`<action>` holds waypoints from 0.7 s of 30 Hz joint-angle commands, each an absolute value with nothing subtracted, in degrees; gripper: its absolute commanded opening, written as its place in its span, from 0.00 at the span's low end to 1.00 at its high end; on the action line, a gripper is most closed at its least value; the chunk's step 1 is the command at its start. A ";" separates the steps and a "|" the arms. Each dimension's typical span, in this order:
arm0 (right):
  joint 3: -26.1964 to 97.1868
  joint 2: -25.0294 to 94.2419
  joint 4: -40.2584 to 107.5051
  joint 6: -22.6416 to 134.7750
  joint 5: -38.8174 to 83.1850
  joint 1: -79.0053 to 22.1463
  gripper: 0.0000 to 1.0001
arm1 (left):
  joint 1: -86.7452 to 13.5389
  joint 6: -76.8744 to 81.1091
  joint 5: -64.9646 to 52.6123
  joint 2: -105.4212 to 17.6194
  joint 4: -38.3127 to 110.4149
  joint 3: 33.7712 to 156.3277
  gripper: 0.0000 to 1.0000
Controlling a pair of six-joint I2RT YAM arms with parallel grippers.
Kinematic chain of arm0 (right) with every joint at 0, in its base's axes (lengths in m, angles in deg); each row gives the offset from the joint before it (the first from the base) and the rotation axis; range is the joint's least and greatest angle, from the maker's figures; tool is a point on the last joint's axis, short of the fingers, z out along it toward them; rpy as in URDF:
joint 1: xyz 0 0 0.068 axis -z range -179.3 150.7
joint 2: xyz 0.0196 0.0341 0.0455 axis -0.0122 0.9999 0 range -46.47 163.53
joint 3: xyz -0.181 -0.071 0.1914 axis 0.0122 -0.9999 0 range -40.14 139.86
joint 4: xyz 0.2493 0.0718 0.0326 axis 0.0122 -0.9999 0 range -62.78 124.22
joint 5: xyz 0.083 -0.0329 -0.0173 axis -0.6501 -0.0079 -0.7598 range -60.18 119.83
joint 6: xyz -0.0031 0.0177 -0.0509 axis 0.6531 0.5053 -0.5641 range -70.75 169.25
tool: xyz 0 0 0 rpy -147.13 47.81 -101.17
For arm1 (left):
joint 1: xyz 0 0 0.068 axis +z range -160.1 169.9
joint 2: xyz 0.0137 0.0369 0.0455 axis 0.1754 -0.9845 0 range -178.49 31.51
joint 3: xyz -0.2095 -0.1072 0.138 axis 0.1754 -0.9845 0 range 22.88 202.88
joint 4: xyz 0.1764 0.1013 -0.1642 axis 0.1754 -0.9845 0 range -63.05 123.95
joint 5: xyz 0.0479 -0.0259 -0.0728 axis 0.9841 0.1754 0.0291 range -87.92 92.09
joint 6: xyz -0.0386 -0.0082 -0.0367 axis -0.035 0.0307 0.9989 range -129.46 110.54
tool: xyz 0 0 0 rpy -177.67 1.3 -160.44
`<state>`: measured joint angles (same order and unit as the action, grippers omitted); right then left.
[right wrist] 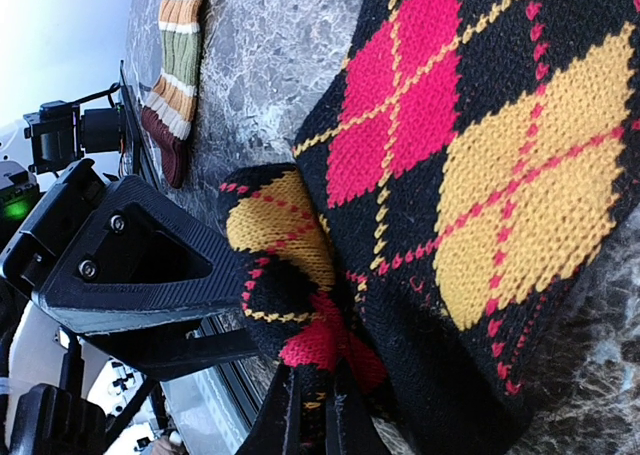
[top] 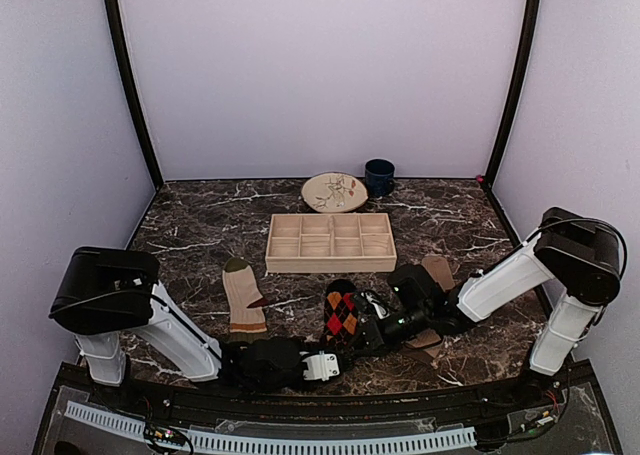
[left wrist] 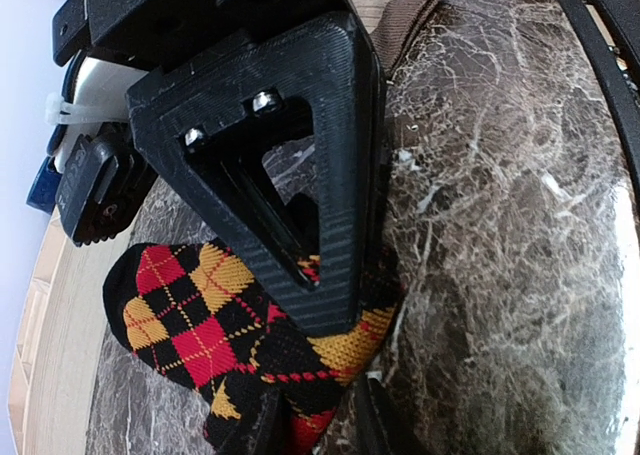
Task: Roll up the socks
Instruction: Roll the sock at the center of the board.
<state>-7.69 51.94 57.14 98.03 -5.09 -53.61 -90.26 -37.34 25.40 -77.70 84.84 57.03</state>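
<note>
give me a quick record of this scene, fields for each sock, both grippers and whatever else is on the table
argyle sock: centre of the table, near end bunched up
striped sock: lying flat to its left, untouched
tan sock: right side, partly hidden
right gripper: shut on the argyle sock's bunched end
left gripper: fingers either side of that same end, grip unclear
behind: wooden divided tray, plate, dark blue mug

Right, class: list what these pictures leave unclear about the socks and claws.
- Tan sock: top view, middle hidden under the right arm.
- Left claw: left wrist view, fingertips cut off by the bottom edge; grip on the argyle sock unclear.
- Plate: top view, pattern too small.
</note>
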 commanded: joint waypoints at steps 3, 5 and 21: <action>-7.25 53.02 55.58 98.21 -5.45 -53.30 0.03 | -90.52 -41.64 32.67 -79.61 81.54 59.30 0.29; -7.22 53.02 55.50 98.13 -5.43 -53.30 0.03 | -90.49 -42.03 33.11 -79.89 81.34 59.56 0.29; -7.06 52.75 54.23 97.51 -5.22 -53.25 0.04 | -92.32 -45.19 36.80 -77.84 80.99 59.44 0.29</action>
